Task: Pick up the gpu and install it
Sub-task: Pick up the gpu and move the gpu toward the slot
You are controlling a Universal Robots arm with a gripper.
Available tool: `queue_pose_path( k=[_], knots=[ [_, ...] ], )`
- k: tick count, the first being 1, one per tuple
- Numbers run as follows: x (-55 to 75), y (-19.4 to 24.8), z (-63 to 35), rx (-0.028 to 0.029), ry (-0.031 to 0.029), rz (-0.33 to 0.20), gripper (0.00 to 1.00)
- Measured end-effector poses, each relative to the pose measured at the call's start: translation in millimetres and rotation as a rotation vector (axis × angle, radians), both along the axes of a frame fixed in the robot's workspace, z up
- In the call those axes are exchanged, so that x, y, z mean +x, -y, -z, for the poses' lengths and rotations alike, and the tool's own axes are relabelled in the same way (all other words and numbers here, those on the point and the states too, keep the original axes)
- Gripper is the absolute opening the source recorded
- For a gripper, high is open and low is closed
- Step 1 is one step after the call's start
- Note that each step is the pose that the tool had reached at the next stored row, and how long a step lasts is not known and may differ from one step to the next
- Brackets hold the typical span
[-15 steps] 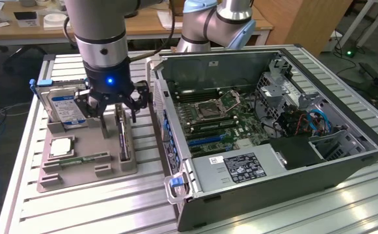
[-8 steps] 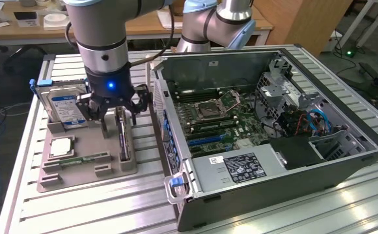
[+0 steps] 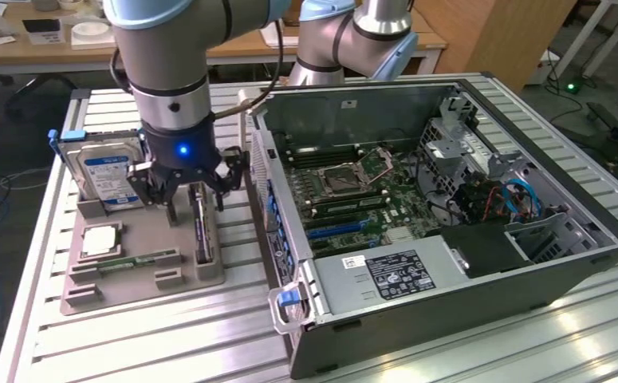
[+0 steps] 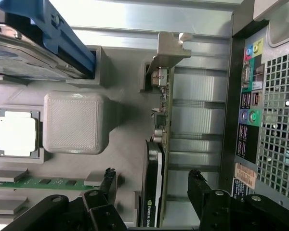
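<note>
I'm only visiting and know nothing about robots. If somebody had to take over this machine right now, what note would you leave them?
Claw: open, low over the tray, one finger on each side of the gpu, not gripping it.
Gpu: standing on edge in its slot on the side of the tray nearest the computer case.
Computer case: lying open beside the tray, motherboard exposed.
Done: claw lined up astride the gpu.
Left: gpu not yet lifted and not yet in the case.
</note>
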State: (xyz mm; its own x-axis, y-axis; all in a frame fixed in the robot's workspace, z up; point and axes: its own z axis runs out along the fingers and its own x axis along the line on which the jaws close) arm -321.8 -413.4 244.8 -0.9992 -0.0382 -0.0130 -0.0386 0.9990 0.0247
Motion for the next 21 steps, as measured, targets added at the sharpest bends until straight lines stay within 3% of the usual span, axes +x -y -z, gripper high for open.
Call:
queue_pose_path(
  k=[21],
  knots=[
    [-1.4, -0.7, 30.5, -0.0032, 0.0000, 0.000, 0.71]
  ],
)
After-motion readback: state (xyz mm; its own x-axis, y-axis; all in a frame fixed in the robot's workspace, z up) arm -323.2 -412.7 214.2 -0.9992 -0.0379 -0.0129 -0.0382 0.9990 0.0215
